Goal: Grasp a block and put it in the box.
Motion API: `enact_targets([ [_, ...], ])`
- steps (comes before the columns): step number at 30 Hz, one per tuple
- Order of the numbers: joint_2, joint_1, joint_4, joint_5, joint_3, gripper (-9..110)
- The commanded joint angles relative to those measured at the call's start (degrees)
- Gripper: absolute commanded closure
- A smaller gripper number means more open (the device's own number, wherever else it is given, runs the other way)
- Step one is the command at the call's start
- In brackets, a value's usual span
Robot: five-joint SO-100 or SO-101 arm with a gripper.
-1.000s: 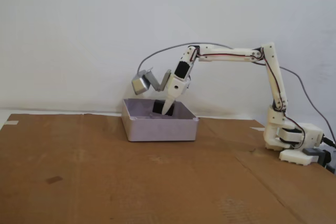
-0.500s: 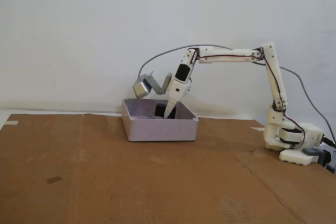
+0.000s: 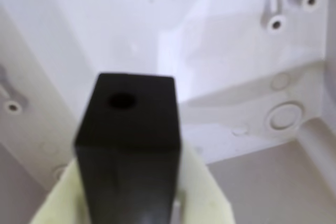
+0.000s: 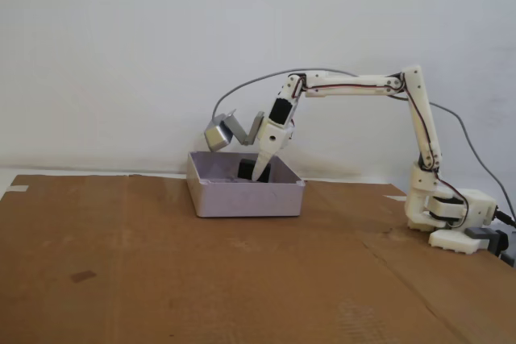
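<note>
One small black matte block [image 3: 128, 140] sits clamped in your white jaws, now lower inside the shallow pale lavender-grey plastic box [image 4: 246, 197] than a second ago (nearly done); you can let go next.

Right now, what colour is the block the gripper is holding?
Matte black, clearest in the wrist view: the block sits between the cream gripper fingers.

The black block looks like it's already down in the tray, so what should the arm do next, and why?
Probably open the fingers and let go. The wrist view shows the block clamped between them over the box floor, and the fixed view shows it below the rim. Whether it touches the floor isn't clear.
</note>
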Motion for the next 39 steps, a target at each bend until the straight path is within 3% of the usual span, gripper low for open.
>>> enact_targets([
  [1, 6.4, -1.0, -1.9, 0.7, -2.5, 101],
  [24, 5.4, -2.6, -5.1, 0.7, -1.7, 101],
  [30, 5.2, -2.5, -5.1, 0.7, -1.6, 89],
  [39, 3.7, -2.4, -5.1, 0.6, -1.8, 87],
])
